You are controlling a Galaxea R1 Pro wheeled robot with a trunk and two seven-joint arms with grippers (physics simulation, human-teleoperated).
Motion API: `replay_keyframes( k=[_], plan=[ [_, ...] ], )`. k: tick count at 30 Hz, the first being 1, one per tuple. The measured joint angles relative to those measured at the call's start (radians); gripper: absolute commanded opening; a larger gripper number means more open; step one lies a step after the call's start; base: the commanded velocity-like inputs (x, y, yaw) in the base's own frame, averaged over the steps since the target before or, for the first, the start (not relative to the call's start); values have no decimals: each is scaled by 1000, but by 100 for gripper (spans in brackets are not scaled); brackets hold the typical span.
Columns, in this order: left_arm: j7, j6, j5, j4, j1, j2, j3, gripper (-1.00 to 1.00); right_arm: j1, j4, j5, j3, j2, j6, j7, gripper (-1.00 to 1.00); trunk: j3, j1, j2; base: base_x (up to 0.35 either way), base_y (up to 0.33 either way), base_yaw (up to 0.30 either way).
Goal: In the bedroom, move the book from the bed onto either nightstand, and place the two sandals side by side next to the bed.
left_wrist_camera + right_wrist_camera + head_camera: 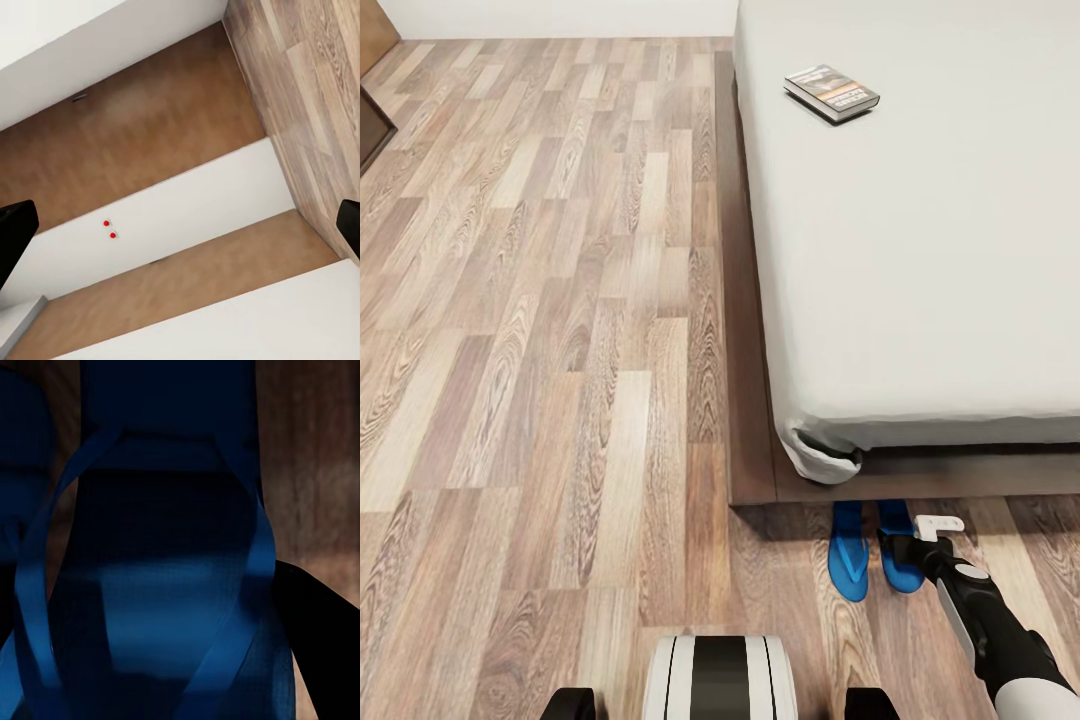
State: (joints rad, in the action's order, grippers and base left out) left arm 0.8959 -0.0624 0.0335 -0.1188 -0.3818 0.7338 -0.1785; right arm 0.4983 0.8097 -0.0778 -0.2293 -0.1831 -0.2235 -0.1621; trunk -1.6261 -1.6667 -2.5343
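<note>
Starting from the far left of the bed (pixel 920 250): wood-plank floor (pixel 540 350) runs wide and bare, w/ a dark cabinet corner (pixel 372 125) at the room's edge, well away from the bed, and a white wall (pixel 560 15) behind it all.

Bed itself has a pale grey mattress on a dark brown frame (pixel 745 300); a loose fold of sheet hangs at the near corner. Book (pixel 832 92) lies flat on the mattress, near the bed's left edge and toward its far end, dark cover w/ orange band facing up.

At the foot of the bed, just off the frame, two blue sandals lie side by side on the floor, heels tucked toward the frame. Left sandal (pixel 848 552) sits clear. Right sandal (pixel 900 555) (pixel 169 585) is partly covered by the right gripper (pixel 920 545), which is down right at it; the wrist cam looks straight onto its blue straps and sole, dim and v. close. Can't tell how wide those jaws are or whether they've got hold of the sandal.

Robot's base (pixel 720 675) is on the floor below the bed's corner.

Left gripper (pixel 180 225): black fingertips (pixel 15 236) sit far apart at opposite edges of its wrist cam, wide open, nothing between them, w/ white and brown bands beyond.
</note>
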Motion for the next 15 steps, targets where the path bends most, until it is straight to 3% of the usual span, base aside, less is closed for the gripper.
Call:
replay_keyframes(
  k=[15],
  plan=[
    [2, 0, 0, 1, 0, -1, -1, 100, 0, 0, 0, 0, 2, 0, 0, -100, 0, 0, 0, 0, 0, 0]
  ],
)
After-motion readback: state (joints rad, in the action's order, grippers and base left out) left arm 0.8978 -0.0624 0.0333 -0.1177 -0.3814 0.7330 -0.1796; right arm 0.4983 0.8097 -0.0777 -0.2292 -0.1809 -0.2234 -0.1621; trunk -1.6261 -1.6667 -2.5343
